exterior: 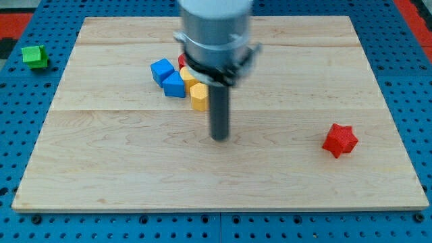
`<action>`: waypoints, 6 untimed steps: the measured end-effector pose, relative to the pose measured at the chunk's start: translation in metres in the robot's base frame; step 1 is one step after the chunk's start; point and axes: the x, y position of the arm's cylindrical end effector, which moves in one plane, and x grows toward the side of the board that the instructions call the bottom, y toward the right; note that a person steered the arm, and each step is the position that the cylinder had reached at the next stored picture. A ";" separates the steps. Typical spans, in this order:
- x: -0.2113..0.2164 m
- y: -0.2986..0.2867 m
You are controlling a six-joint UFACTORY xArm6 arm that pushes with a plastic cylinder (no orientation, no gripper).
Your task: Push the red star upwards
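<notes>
The red star (339,140) lies on the wooden board (121,175) at the view's right, a little below the middle. My tip (220,138) rests on the board near the centre, well to the left of the red star and about level with it. A cluster of blocks sits just above and left of my tip: a blue cube (161,69), a blue block (175,86), a yellow block (198,96), another yellow block (188,75), and a red block (182,61) partly hidden behind the arm.
A green block (34,56) lies off the board on the blue pegboard at the view's upper left. The arm's grey body (214,30) covers the top centre of the board.
</notes>
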 end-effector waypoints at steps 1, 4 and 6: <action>0.061 0.091; 0.014 0.198; -0.019 0.099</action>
